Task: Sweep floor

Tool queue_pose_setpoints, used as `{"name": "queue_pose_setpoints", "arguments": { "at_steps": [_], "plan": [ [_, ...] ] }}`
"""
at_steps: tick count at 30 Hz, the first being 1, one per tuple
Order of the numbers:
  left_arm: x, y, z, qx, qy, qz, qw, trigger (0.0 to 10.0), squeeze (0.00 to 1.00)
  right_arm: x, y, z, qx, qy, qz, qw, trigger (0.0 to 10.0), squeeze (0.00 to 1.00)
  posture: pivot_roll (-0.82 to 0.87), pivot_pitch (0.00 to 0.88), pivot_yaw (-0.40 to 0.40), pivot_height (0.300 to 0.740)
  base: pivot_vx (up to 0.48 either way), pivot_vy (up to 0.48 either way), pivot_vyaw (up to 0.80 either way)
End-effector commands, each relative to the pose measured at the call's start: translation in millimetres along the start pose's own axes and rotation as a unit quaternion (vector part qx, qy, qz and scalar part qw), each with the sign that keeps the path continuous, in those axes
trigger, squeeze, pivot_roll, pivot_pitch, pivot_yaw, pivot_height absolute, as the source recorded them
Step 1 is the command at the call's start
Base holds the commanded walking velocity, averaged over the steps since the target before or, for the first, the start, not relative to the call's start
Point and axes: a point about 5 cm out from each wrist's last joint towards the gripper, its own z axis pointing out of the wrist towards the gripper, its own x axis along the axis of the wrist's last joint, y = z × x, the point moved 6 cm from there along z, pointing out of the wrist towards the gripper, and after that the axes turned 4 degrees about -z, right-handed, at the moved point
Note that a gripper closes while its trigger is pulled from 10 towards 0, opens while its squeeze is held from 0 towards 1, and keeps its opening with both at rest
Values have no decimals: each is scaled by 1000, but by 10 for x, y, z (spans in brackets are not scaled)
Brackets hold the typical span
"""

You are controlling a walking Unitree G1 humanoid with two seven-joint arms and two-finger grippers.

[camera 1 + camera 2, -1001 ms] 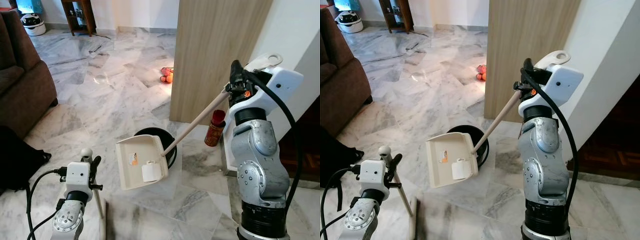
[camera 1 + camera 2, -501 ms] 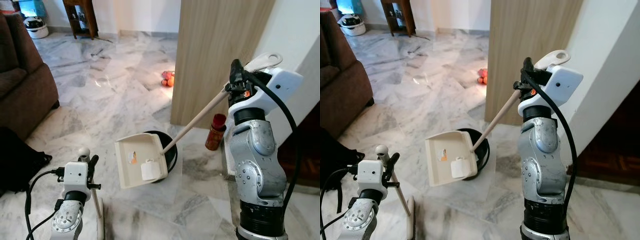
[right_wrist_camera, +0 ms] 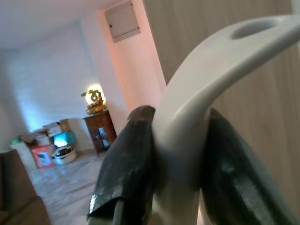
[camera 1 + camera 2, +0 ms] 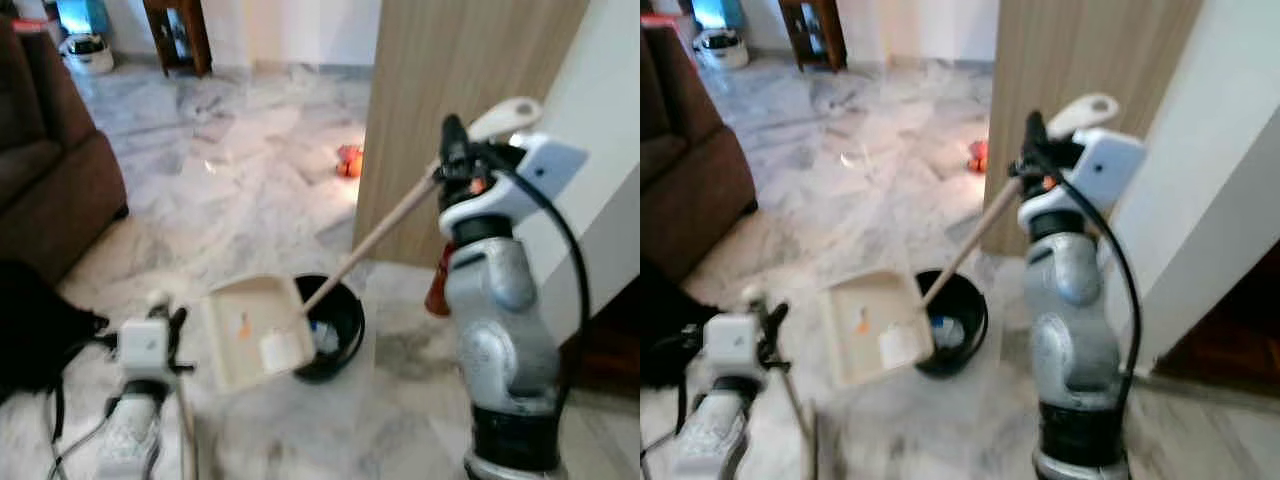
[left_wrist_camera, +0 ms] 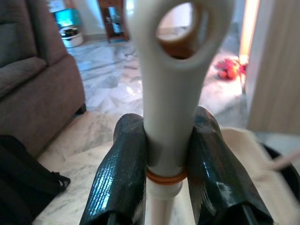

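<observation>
a marble floor [image 4: 240,180] beside a wood panel [image 4: 450,100]: my right gripper [image 4: 455,165] is clamped on the dustpan [image 4: 255,330] handle, pan tilted over a black bin [image 4: 335,325]. my left gripper [image 5: 161,164] is closed around the broom handle [image 5: 171,93]. i judge that a misaligned tilt could spill debris beside the bin.

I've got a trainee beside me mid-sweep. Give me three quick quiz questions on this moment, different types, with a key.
1. True or false: the right hand is shut on the dustpan handle.
2. Multiple choice: the dustpan's tray sits (A) on the brown sofa, (B) at the rim of the black bin, (C) against the wooden panel.
3. Fill in: the left hand grips the pale ____ handle.

Key
1. True: the two black fingers clamp the curved pale handle end.
2. B: the tray, with a white scrap in it, overlaps the bin's left rim.
3. Broom.
</observation>
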Motion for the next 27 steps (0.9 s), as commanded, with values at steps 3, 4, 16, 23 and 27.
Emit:
{"name": "queue_pose_setpoints", "arguments": {
  "at_steps": [3, 4, 16, 23, 27],
  "plan": [
    [128, -107, 31, 12, 22, 4, 1000, 10000, 0, 207, -171, 21, 23, 40, 23, 999, 10000, 0, 166, 0, 11, 740, 402, 0, 0],
    [131, -110, 33, 12, 22, 4, 1000, 10000, 0, 207, -170, 24, 23, 40, 23, 999, 10000, 0, 166, 0, 10, 740, 405, 0, 0],
    [131, -116, 11, 18, 22, 0, 1000, 10000, 0, 216, -171, 38, 25, 40, 23, 999, 10000, 0, 169, 17, 1, 740, 406, 0, 0],
    [126, -127, -6, 21, 21, -1, 1000, 10000, 0, 216, -166, 41, 26, 38, 23, 999, 10000, 0, 170, 24, -2, 740, 405, 0, 0],
    [119, -146, -30, 23, 19, 0, 1000, 10000, 0, 210, -171, 39, 27, 38, 23, 999, 10000, 0, 172, 23, -4, 740, 375, 0, 0]
  ]
}}
